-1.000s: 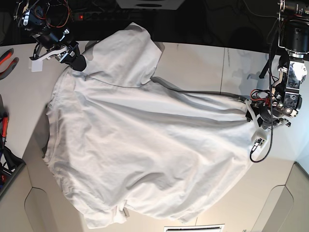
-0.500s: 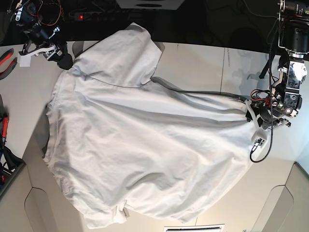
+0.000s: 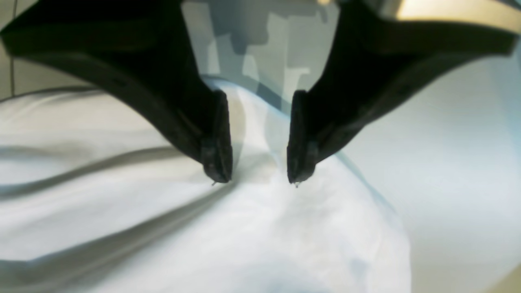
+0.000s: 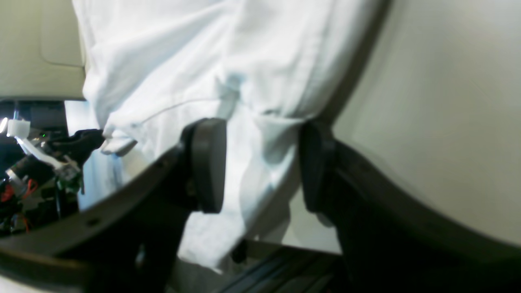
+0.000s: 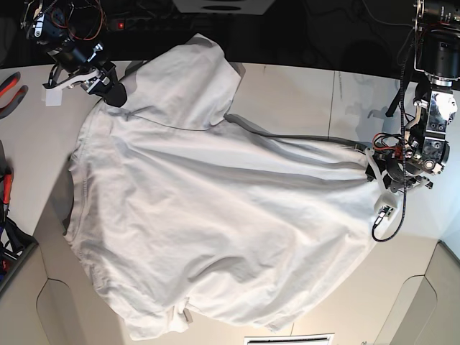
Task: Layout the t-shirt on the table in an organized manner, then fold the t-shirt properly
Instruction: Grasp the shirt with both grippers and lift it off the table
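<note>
Covering table (dark backdrop), t-shirt

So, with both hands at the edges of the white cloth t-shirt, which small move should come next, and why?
Probably close the right hand on the cloth between its pads: its jaws stand open around a hanging fold of the wrinkled white cloth t-shirt. The left hand also stands open, tips resting on the cloth, so it likely needs to close too before the shirt, lying skewed on the cream table, can be pulled flat.
</note>
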You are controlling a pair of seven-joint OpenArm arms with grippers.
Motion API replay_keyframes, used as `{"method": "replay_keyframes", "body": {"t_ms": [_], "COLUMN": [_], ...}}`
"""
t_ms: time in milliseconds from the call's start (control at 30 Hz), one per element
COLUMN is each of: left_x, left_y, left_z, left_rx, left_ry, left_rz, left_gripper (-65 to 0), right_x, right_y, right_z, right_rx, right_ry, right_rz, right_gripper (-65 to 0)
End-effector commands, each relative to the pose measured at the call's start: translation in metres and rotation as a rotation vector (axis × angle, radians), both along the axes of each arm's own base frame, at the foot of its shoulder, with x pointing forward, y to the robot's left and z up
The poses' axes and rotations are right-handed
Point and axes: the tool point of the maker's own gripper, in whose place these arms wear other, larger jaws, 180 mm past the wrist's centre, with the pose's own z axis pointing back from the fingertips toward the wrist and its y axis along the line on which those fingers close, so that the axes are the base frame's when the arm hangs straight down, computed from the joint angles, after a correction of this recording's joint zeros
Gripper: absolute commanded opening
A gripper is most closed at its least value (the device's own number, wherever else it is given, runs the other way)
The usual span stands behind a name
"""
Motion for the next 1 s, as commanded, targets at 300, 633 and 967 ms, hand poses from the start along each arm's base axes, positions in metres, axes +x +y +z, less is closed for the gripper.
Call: {"method": "replay_keyframes", "body": {"t_ms": [300,633,967], "left_x": [0.013,0.029,0.041], "left_y": [0.007,0.009,0.051], "left_z": [0.016,0.04,0.114], "left_rx": [0.01,-0.038,-0.42], "left_ry": [-0.052,-0.167,-0.399], "left_rz": [-0.001,0.063,0.261], "left_gripper": [-41.4,-40.9,-40.9], "right_x": [0.005,0.008,0.008], "right_y": [0.014,0.013,0.013], "right_z": [0.004,0.001,0.001], "right_rx": [0.011,-0.021,-0.021], "right_ry": [-0.025,-0.015,-0.016], "right_rz": [0.016,0.038,0.038], "right_gripper": [-57.0,-65.0,-65.0]}}
